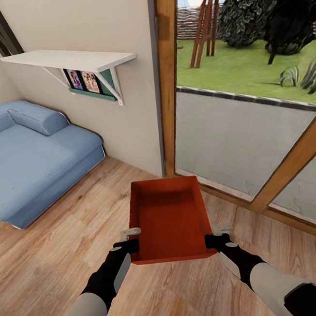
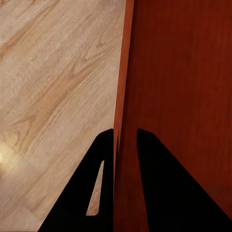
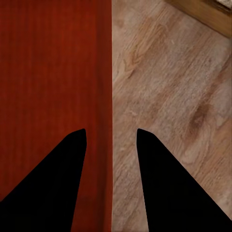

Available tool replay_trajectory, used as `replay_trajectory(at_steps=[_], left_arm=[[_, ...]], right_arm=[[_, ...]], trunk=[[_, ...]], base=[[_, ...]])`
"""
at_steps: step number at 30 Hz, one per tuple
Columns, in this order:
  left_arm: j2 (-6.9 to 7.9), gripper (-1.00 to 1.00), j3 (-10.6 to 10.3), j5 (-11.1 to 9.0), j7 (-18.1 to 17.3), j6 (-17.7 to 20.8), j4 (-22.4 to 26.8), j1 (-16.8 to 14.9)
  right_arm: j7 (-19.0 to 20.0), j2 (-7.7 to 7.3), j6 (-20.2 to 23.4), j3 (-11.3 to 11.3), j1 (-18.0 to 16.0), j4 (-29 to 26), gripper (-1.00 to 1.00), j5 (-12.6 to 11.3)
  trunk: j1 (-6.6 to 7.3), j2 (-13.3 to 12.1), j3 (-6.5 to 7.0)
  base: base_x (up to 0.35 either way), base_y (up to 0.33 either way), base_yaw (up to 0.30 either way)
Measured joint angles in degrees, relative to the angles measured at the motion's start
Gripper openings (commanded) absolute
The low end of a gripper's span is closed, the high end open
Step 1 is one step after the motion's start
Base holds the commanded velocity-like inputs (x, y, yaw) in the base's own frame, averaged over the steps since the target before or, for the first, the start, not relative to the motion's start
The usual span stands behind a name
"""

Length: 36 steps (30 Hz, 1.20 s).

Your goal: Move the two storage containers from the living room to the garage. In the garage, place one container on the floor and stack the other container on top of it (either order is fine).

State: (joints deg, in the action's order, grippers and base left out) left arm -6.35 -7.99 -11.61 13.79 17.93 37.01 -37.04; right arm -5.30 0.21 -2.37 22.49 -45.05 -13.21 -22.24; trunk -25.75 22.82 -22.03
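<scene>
One red-orange storage container [image 1: 169, 215] sits open side up straight ahead of me, over the light wood plank floor [image 1: 56, 251] of the living room. My left gripper [image 1: 130, 239] is at its left wall near the front corner. In the left wrist view the left gripper [image 2: 125, 133] has its fingers drawn close on that wall of the container [image 2: 183, 72]. My right gripper [image 1: 218, 234] is at the right wall. In the right wrist view the right gripper [image 3: 111, 130] has its fingers spread wide to either side of the wall of the container [image 3: 48, 63].
A blue sofa [image 1: 26, 157] stands at the left. A white wall shelf [image 1: 69, 58] with pictures hangs above it. Wood-framed glass doors [image 1: 238, 135] rise just beyond the container and run to the right. Bare plank floor lies between me and the sofa.
</scene>
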Motion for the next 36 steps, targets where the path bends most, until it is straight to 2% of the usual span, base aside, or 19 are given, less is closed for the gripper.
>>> replay_trajectory(at_steps=[14,36], left_arm=[[-0.01,-1.0,0.0,-0.04,0.01,-0.13,-0.01,0.0],[0.01,-1.0,-0.03,-0.15,-0.01,-0.26,-0.13,0.0]], right_arm=[[-0.08,-0.02,0.0,0.08,-0.01,-0.09,-1.0,-0.02],[-0.11,-0.02,0.0,0.14,0.0,-0.08,-1.0,-0.03]], trunk=[[0.0,0.0,0.65],[0.0,0.0,2.58]], base=[[0.0,0.0,0.0],[0.0,0.0,0.0]])
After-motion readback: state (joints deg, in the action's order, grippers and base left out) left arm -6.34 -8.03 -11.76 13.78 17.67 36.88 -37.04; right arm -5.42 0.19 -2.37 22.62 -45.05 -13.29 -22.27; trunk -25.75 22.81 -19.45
